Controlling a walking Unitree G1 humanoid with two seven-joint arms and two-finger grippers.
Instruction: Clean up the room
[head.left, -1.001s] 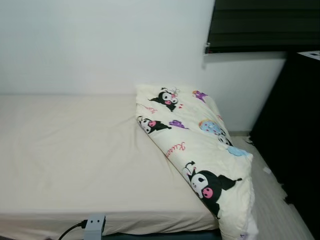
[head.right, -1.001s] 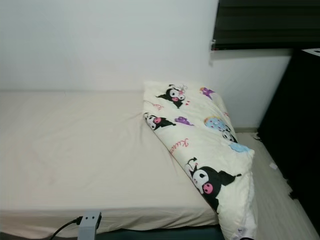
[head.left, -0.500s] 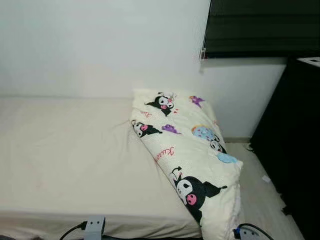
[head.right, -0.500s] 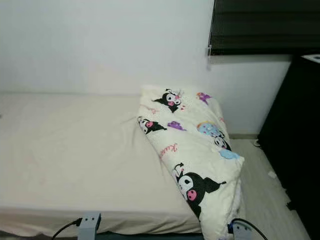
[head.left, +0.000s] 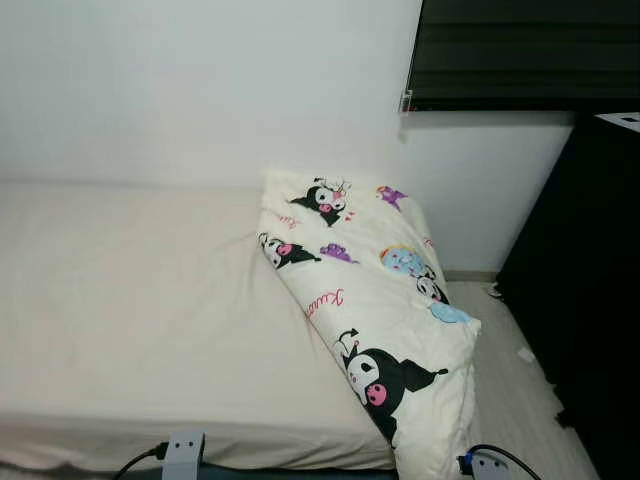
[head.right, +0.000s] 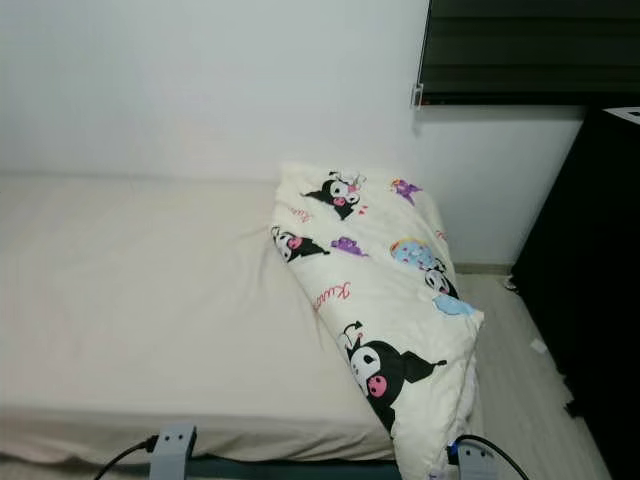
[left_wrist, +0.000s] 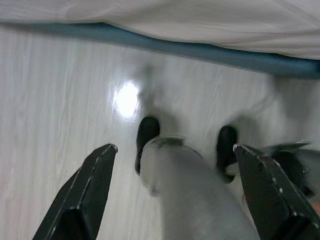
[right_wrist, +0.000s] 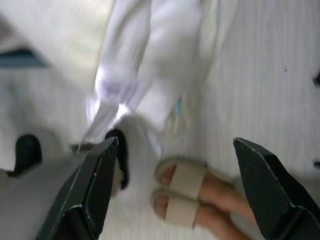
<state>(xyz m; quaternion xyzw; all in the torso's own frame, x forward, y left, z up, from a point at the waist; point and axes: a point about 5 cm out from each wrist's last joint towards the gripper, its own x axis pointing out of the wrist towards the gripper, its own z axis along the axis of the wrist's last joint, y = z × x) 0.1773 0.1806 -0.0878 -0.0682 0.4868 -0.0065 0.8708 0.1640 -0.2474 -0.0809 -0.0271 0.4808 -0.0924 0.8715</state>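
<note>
Left arm hanging idle, right arm moving, both pointed at the floor. Left gripper spread wide, nothing between the fingers, just pale boards and the robot's own grey leg and dark feet below it. Right gripper also wide and empty, hovering over a person's feet in beige slippers standing just beside the robot's foot. Probably someone following along, so worth minding before any step back.

Closest up front: the bed, near edge at 6 o'clock, cream sheet flat and bare across the left side, so not much to tidy there. Blue base strip peeking out under the sheet in the left wrist view.

The real job looks like the quilt, the cartoon-print one, bunched into a long roll running from about 12 down to 5 o'clock. Near end slumped off the bed corner toward the floor, with white folds dangling in the right wrist view, likely just tossed there rather than laid out. Far end resting against the wall.

Further right, around 3 o'clock, a dark cabinet, with a few small bits of litter on the floor at its foot. Dark blind up at 1 o'clock.

Guessing next: grab the hanging end first.
</note>
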